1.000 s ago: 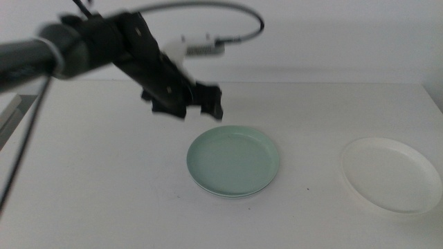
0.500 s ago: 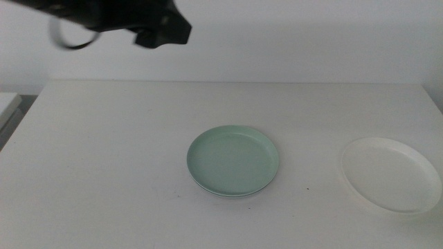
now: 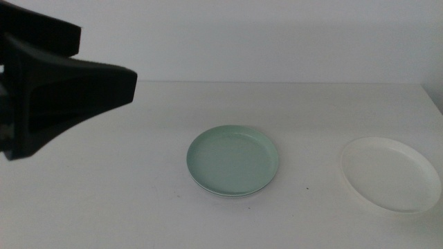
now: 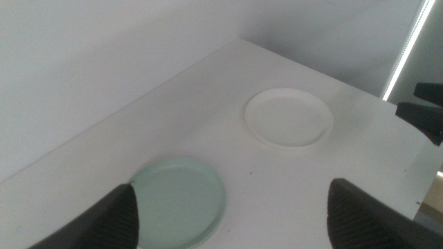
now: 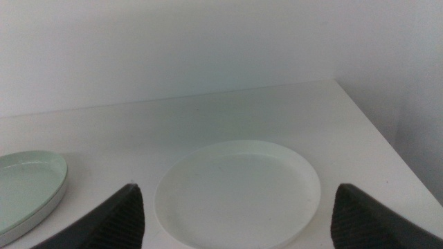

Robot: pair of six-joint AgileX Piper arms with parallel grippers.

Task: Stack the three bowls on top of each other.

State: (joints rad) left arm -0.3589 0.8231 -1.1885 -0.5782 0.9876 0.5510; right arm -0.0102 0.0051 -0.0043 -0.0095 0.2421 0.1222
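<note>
A mint green bowl (image 3: 233,160) sits at the table's middle, nested on another bowl of which only a thin pale grey rim (image 3: 232,196) shows. The white bowl (image 3: 391,174) lies alone to the right. My left gripper (image 3: 107,61) hangs high, close to the middle camera at the left, dark and blurred. From its wrist, the left gripper (image 4: 232,214) is open and empty, far above the mint bowl (image 4: 180,200) and white bowl (image 4: 288,116). My right gripper (image 5: 235,221) is open, low, just before the white bowl (image 5: 239,190), with the mint bowl (image 5: 28,187) off to one side.
The white table (image 3: 138,207) ends at a pale wall (image 3: 277,41) behind. Its right edge lies just past the white bowl. Dark parts of the right arm (image 4: 422,114) show beyond that table edge in the left wrist view.
The left arm has lifted away from just behind the mint bowl, up and to the left, and now looms large near the camera. The bowls have not moved.
</note>
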